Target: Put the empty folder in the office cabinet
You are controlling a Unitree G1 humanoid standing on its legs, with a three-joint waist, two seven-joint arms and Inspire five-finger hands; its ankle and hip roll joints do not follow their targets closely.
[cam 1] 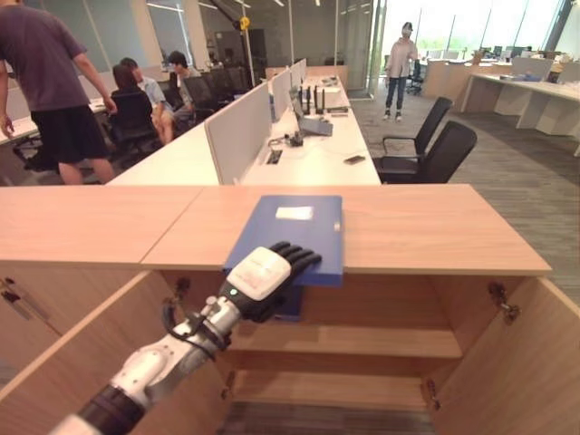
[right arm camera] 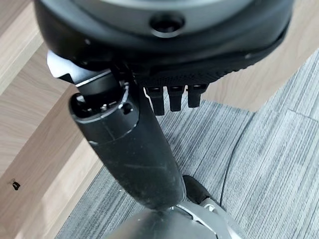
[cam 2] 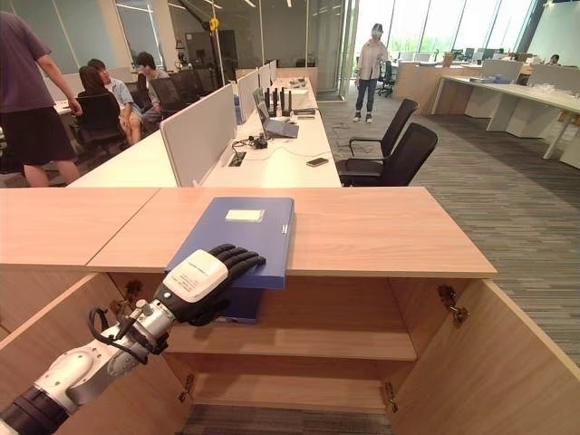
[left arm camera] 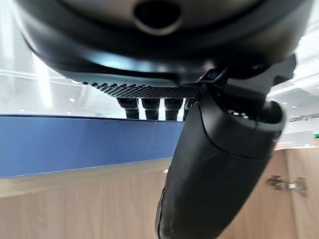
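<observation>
Open-plan office; long white desks (cam 1: 317, 154) with grey dividers run toward 12 o'clock, black swivel chairs (cam 1: 426, 149) at 1 o'clock, grey carpet (cam 2: 507, 208) to 3 o'clock. Low light-wood office cabinet (cam 1: 435, 231) spans the foreground, both doors swung open, a blue folder on the upper wooden shelf inside. Flat blue folder with white label (cam 1: 294, 227) lies on the cabinet top at centre, its near end overhanging the front edge. Left hand (cam 1: 272, 276) sits at 6 o'clock of the folder, dark fingers (cam 2: 237, 258) laid over the overhanging end, thumb below; head views read it as still open at the folder edge. Left wrist view adds the blue spine (left arm camera: 84, 144) running just past the fingertips (left arm camera: 149, 107), thumb under it against the wood front. Right wrist view shows the right hand (right arm camera: 129, 144) hanging over carpet beside a wood panel (right arm camera: 35, 129), fingers relaxed, holding nothing. Room: cabinet top free both sides of the folder; open doors flank the opening at 4 and 8 o'clock; hinges (cam 1: 503, 302) jut inward. People: one standing at 10 o'clock (cam 1: 50, 82), several seated (cam 1: 145, 95) at 11, one standing far off at 1 o'clock (cam 1: 399, 68).
</observation>
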